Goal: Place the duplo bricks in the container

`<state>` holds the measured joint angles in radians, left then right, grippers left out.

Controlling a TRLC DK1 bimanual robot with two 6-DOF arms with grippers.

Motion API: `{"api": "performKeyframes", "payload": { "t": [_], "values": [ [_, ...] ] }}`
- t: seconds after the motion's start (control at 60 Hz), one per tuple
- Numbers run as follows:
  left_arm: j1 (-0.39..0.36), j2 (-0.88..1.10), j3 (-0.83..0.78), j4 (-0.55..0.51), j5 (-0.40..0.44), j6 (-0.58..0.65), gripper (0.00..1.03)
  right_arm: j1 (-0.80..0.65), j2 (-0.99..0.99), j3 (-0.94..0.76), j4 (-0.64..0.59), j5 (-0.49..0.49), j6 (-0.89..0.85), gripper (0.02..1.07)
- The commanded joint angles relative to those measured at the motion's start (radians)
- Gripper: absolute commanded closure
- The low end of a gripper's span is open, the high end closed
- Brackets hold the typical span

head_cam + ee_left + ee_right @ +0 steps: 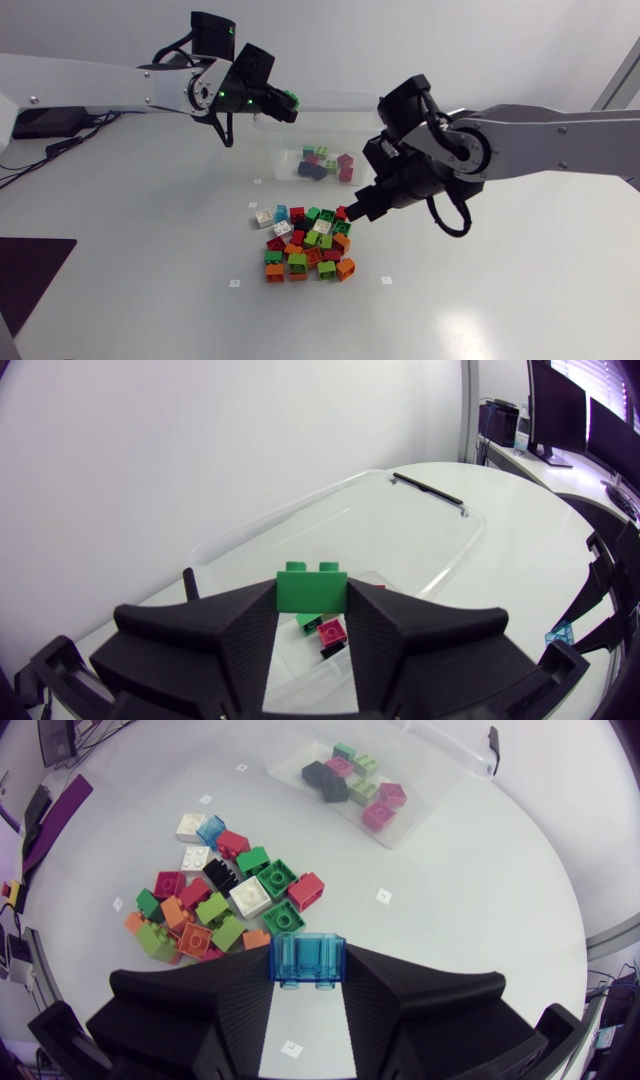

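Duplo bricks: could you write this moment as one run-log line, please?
left pincer: shut on green brick, over container | right pincer: shut on translucent blue brick, near brick pile | container: several bricks inside

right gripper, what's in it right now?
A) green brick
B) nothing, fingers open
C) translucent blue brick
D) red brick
C: in the right wrist view the right gripper has a translucent blue brick pinched between both fingers. The green brick is in the left gripper.
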<state>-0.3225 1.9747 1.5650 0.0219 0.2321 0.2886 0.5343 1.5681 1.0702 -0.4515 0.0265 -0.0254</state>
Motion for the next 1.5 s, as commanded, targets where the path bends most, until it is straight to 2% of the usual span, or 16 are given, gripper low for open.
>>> {"api": "performKeyframes", "payload": {
  "t": [0.0, 0.117, 0.133, 0.15, 0.2, 0.217, 0.233, 0.25, 0.267, 0.283, 0.317, 0.45, 0.6, 0.867, 1.2, 1.483],
  "values": [
    [0.007, 0.046, 0.056, 0.024, -0.007, -0.039, 0.79, -0.013, -0.019, 0.039, -0.024, -0.007, 0.028, 0.77],
    [0.011, 0.087, 0.119, 0.023, -0.027, -0.060, 0.76, -0.023, -0.017, 0.073, -0.032, -0.014, 0.028, 0.77],
    [0.011, 0.101, 0.136, 0.016, -0.028, -0.063, 0.71, -0.025, -0.016, 0.079, -0.032, -0.014, 0.028, 0.77],
    [0.011, 0.101, 0.138, 0.016, -0.028, -0.063, 0.70, -0.028, -0.014, 0.086, -0.032, -0.014, 0.028, 0.77],
    [0.011, 0.113, 0.153, 0.010, -0.043, -0.072, 0.51, -0.034, -0.008, 0.108, -0.039, -0.016, 0.028, 0.77],
    [0.010, 0.118, 0.158, 0.001, -0.047, -0.072, 0.37, -0.036, -0.005, 0.120, -0.042, -0.016, 0.028, 0.77],
    [0.010, 0.118, 0.158, 0.000, -0.047, -0.072, 0.34, -0.037, -0.003, 0.128, -0.044, -0.017, 0.028, 0.77],
    [0.008, 0.119, 0.161, -0.008, -0.053, -0.072, 0.21, -0.040, 0.000, 0.137, -0.044, -0.019, 0.028, 0.77],
    [0.008, 0.118, 0.161, -0.008, -0.056, -0.072, 0.20, -0.042, 0.001, 0.143, -0.046, -0.019, 0.028, 0.77],
    [0.008, 0.118, 0.161, -0.016, -0.065, -0.072, 0.10, -0.045, 0.006, 0.155, -0.046, -0.020, 0.028, 0.77],
    [0.010, 0.115, 0.161, -0.030, -0.070, -0.072, 0.05, -0.048, 0.012, 0.177, -0.047, -0.020, 0.030, 0.77],
    [0.037, 0.055, 0.113, -0.053, -0.073, -0.065, 0.05, -0.062, 0.046, 0.267, -0.050, -0.030, 0.036, 0.77],
    [0.062, -0.079, -0.033, -0.057, -0.073, -0.034, 0.05, -0.074, 0.096, 0.356, -0.036, -0.048, 0.058, 0.77],
    [0.096, -0.267, -0.289, -0.080, -0.073, 0.124, 0.05, -0.089, 0.217, 0.488, 0.022, -0.050, 0.078, 0.77],
    [0.122, -0.309, -0.485, -0.148, -0.008, 0.304, 0.05, -0.102, 0.366, 0.643, 0.060, -0.046, 0.084, 0.77],
    [0.085, -0.261, -0.530, -0.208, -0.005, 0.422, 0.05, -0.125, 0.500, 0.803, 0.060, -0.034, 0.078, 0.76]
  ]
}}
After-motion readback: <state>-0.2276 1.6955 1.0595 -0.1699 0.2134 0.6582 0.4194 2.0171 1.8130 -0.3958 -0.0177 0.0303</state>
